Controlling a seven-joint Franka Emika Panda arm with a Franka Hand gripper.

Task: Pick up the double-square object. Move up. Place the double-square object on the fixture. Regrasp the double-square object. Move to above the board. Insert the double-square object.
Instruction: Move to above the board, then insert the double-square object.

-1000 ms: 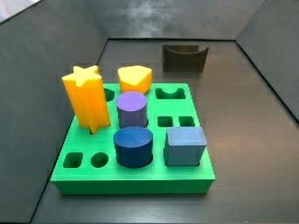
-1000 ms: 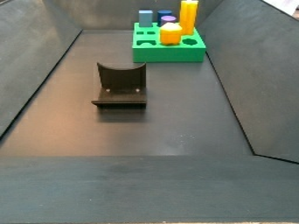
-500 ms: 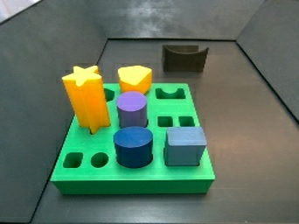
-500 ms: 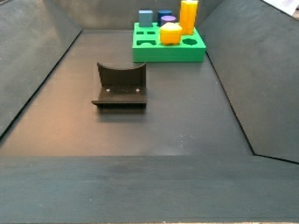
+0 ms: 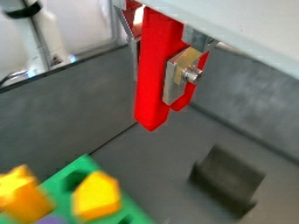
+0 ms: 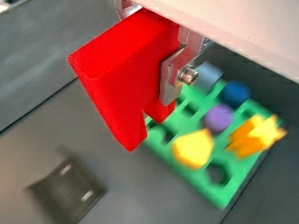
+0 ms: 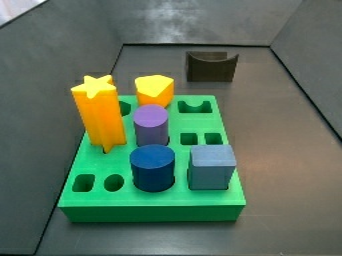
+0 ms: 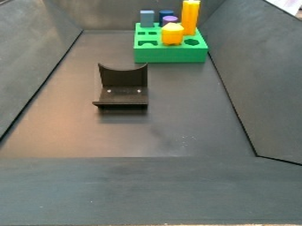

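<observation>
The red double-square object hangs upright between my fingers in both wrist views. My gripper is shut on it, high above the floor; it also shows in a wrist view. One silver finger presses its side. The green board lies below and to one side of the piece in both wrist views. The dark fixture stands empty on the floor. Neither side view shows the gripper or the red piece.
The board holds a yellow star, a yellow pentagon, a purple cylinder, a dark blue cylinder and a blue-grey cube. Grey walls ring the dark floor.
</observation>
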